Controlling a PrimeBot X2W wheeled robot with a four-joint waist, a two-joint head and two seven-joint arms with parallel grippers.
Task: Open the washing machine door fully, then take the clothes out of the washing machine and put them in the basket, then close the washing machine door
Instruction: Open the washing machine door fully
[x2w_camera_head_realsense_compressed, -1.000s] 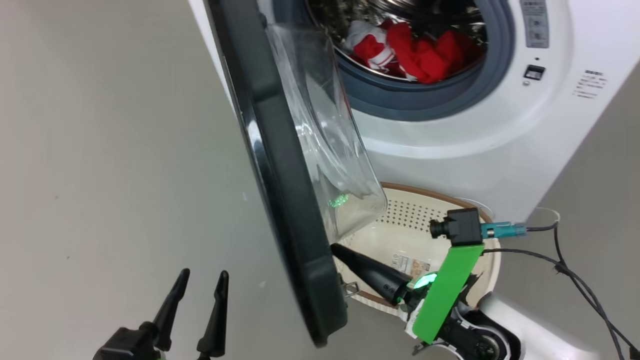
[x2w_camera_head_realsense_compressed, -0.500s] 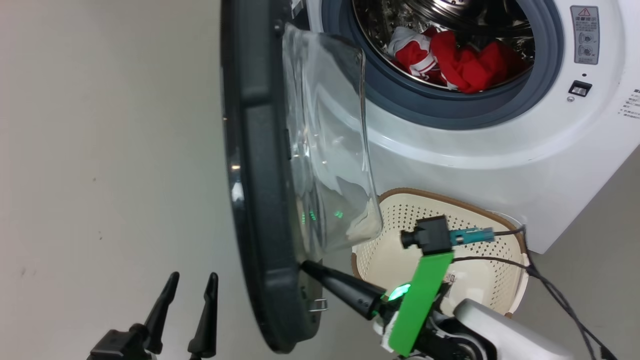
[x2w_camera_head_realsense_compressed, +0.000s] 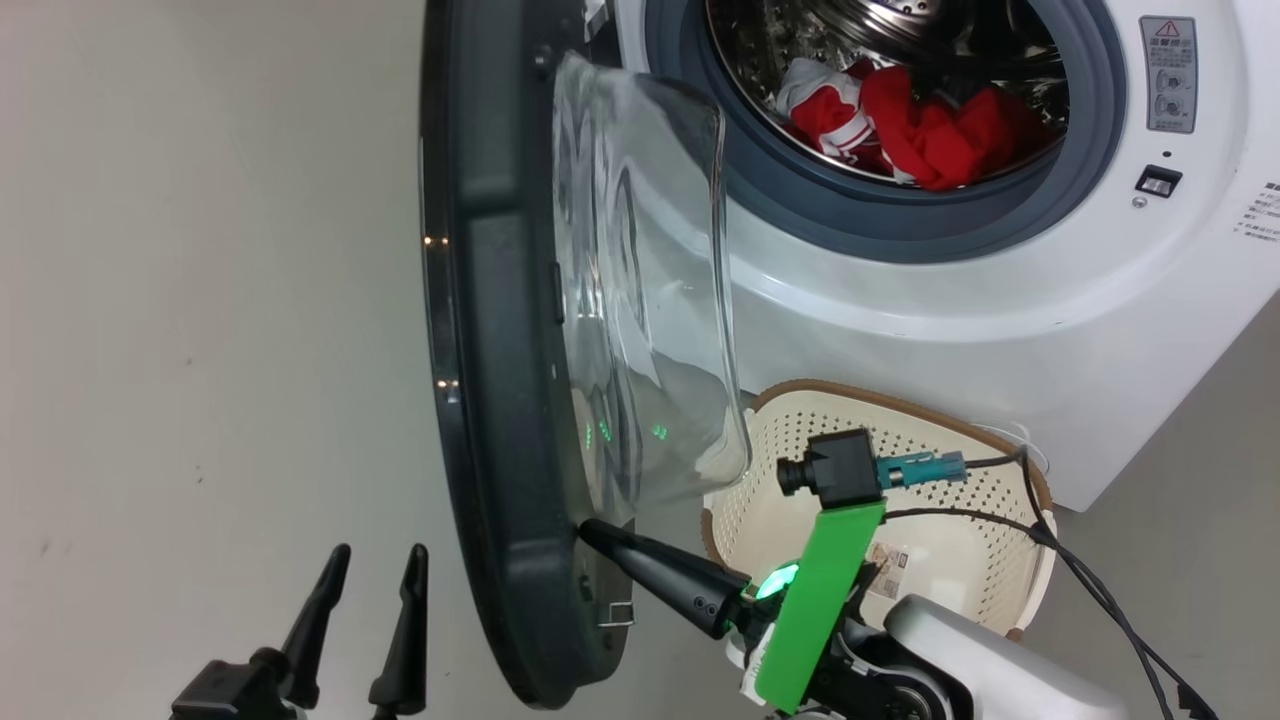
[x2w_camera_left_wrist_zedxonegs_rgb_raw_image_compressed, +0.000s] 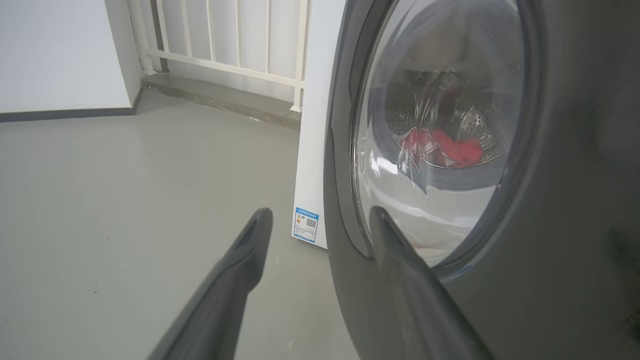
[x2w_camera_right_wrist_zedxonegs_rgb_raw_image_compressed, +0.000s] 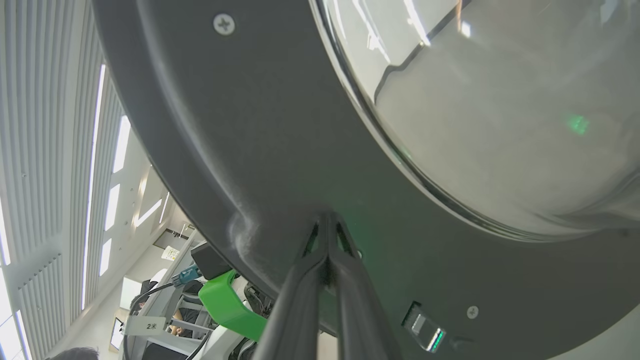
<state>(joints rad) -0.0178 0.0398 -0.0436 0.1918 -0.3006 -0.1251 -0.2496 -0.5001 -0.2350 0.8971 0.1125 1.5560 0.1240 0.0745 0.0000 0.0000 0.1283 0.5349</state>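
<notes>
The washing machine door (x2w_camera_head_realsense_compressed: 500, 330) stands edge-on to me, swung well away from the washing machine (x2w_camera_head_realsense_compressed: 1000, 300), its glass bowl (x2w_camera_head_realsense_compressed: 650, 300) bulging toward the drum. My right gripper (x2w_camera_head_realsense_compressed: 590, 530) is shut, its tips pressed against the inner face of the door's black rim (x2w_camera_right_wrist_zedxonegs_rgb_raw_image_compressed: 280, 150) low down; the right wrist view has the joined fingertips (x2w_camera_right_wrist_zedxonegs_rgb_raw_image_compressed: 327, 220) touching that rim. Red and white clothes (x2w_camera_head_realsense_compressed: 900, 120) lie in the steel drum. The cream basket (x2w_camera_head_realsense_compressed: 1000, 470) sits on the floor in front of the machine. My left gripper (x2w_camera_head_realsense_compressed: 375, 560) hangs open over the floor outside the door (x2w_camera_left_wrist_zedxonegs_rgb_raw_image_compressed: 575, 200).
A cable (x2w_camera_head_realsense_compressed: 1090, 590) trails from my right wrist camera over the basket's rim. Grey floor (x2w_camera_head_realsense_compressed: 200, 350) spreads to the left of the door. A white railing (x2w_camera_left_wrist_zedxonegs_rgb_raw_image_compressed: 225, 40) and a wall stand behind the machine, with a blue label (x2w_camera_left_wrist_zedxonegs_rgb_raw_image_compressed: 306, 225) on its side.
The head camera shifted early in the second. Since half a second ago, the door's lower edge has swung a little further left, with my right gripper's tips following against its inner rim.
</notes>
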